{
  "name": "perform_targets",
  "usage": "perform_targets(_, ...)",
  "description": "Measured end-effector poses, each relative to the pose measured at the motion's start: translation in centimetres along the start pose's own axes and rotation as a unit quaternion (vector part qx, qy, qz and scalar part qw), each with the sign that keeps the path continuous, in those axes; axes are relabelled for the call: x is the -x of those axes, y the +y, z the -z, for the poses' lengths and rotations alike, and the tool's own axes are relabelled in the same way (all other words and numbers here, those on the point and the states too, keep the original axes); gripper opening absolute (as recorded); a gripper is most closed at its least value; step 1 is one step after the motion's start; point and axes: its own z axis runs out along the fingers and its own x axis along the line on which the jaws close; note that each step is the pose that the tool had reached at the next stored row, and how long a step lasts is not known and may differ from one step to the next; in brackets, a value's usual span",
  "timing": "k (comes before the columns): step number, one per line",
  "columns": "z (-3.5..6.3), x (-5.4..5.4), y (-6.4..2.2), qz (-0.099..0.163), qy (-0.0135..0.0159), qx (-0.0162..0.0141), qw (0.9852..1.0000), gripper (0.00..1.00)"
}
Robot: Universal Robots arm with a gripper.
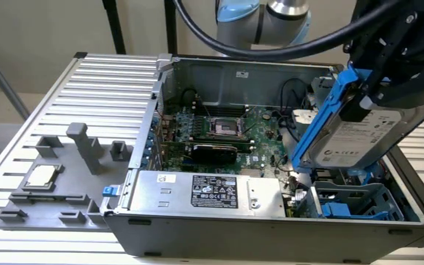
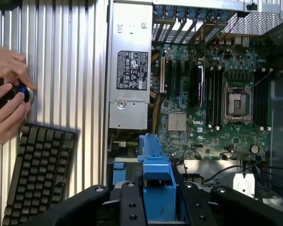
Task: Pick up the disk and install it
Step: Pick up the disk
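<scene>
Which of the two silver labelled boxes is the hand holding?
The blue-framed disk, tilted above the case; the bigger silver box lies inside it, untouched.

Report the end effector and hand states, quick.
End effector: closed on the disk, above the open case.
Person's hands: holding a small dark round object.

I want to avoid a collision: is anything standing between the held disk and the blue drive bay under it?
Nothing visible does. The gripper holds the disk tilted above the blue drive bay in the open case, and the gap between them looks free.
</scene>
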Motion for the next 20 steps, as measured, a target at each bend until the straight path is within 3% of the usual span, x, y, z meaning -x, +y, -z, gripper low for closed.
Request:
perform_targets(12, 0.44, -0.8, -5.28, 0.0, 0.0, 0.0007, 1.0, 0.33)
perform_targets(20, 0.46, -0.8, -5.52, 0.0, 0.0, 0.0008, 1.0, 0.33)
